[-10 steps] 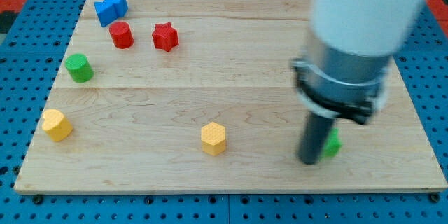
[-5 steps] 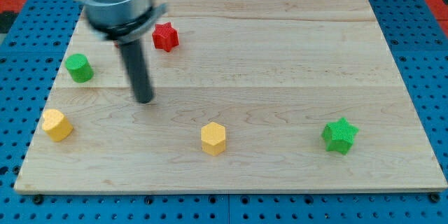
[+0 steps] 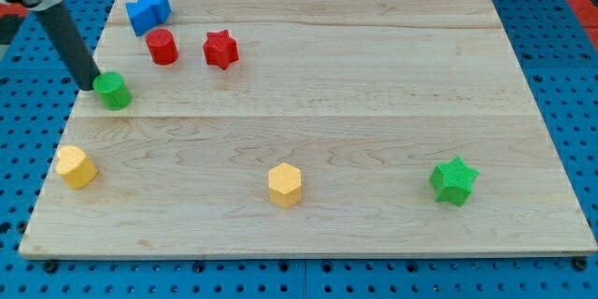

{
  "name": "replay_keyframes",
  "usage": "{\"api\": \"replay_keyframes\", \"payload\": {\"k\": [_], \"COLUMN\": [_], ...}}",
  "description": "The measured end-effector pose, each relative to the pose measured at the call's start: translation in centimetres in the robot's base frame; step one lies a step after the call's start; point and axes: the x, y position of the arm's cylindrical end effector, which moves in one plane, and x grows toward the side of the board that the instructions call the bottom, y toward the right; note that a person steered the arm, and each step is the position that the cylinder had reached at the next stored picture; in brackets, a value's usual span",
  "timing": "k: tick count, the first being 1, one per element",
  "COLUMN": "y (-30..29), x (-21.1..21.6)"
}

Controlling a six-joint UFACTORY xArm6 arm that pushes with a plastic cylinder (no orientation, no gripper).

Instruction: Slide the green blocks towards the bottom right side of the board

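Rod end first: my tip (image 3: pixel 85 84) sits at the left edge of the board (image 3: pixel 374 103), pressed against the upper-left side of the green cylinder (image 3: pixel 114 91), with the dark rod leaning up and away toward the view's top left corner. It is a bare rod, so it grips nothing; it only touches that one block. The green cylinder lies just inside the left edge, about a third of the way down from the top edge. The other green piece, the green star (image 3: pixel 454 181), rests far across the board near the bottom right corner, well apart from my tip. Above and to the right of the cylinder stand the red cylinder (image 3: pixel 162 46) and, beside it, the red star (image 3: pixel 220 49); the blue block (image 3: pixel 148 10) lies at the top left corner. A yellow heart-shaped block (image 3: pixel 75 166) sits near the bottom left corner, and a yellow hexagon (image 3: pixel 285 185) lies near the middle of the bottom edge.
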Motion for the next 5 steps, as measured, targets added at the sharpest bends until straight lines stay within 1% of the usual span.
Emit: {"api": "replay_keyframes", "payload": {"k": [1,2,3,4,5], "y": [7.2,9.1,0.0,4.8,14.1], "x": [1.1,1.3,1.3,1.4,6.7]}}
